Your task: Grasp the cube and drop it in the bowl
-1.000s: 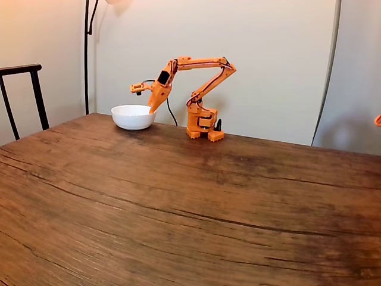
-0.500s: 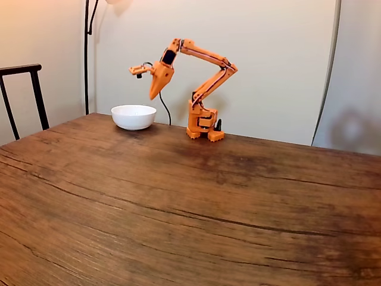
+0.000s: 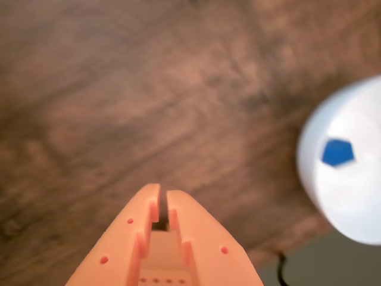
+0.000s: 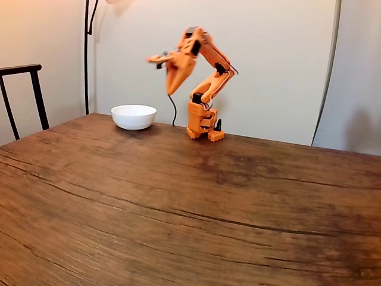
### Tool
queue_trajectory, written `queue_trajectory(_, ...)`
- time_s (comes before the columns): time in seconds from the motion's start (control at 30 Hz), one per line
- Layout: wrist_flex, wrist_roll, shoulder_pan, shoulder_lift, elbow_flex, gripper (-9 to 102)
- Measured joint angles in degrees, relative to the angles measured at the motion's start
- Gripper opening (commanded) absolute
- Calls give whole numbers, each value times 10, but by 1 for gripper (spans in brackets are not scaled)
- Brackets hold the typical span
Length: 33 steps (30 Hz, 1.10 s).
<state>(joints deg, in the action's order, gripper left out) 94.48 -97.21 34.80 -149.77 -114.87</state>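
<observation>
Since cube [image 3: 338,152] lies inside bowl [image 3: 348,173] at right edge of wrist view, drop looks done. Gripper [image 3: 162,195] jaws nearly pressed together, thin slit between tips, nothing pinched. Bare wood table [image 3: 149,89] beneath, blurred.

Fixed view: arm [image 4: 205,65] raised high, gripper [image 4: 174,91] pointing down, right of bowl [image 4: 133,117] and well above rim. Cube hidden behind bowl wall here. Judgement: step in hand is retreat; keep height, swing wide of bowl, avoid clipping rim.

The tabletop [image 4: 178,208] is dark brown wood with long cracks. The white bowl [image 4: 133,117] sits near the far edge, toward the left corner. The orange arm's base [image 4: 203,127] stands just beside it.
</observation>
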Motion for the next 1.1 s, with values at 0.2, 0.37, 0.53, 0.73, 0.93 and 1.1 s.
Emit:
queue_trajectory(0.2,0,51,-74,-130,-83,0)
queue_trajectory(0.37,0,38,-113,-216,-159,0)
queue_trajectory(0.53,0,12,-157,-322,-235,0)
queue_trajectory(0.73,1,-14,-207,-401,-292,0)
queue_trajectory(0.93,-16,-23,-258,-406,-309,0)
queue_trajectory(1.1,-125,-28,-291,-406,-389,0)
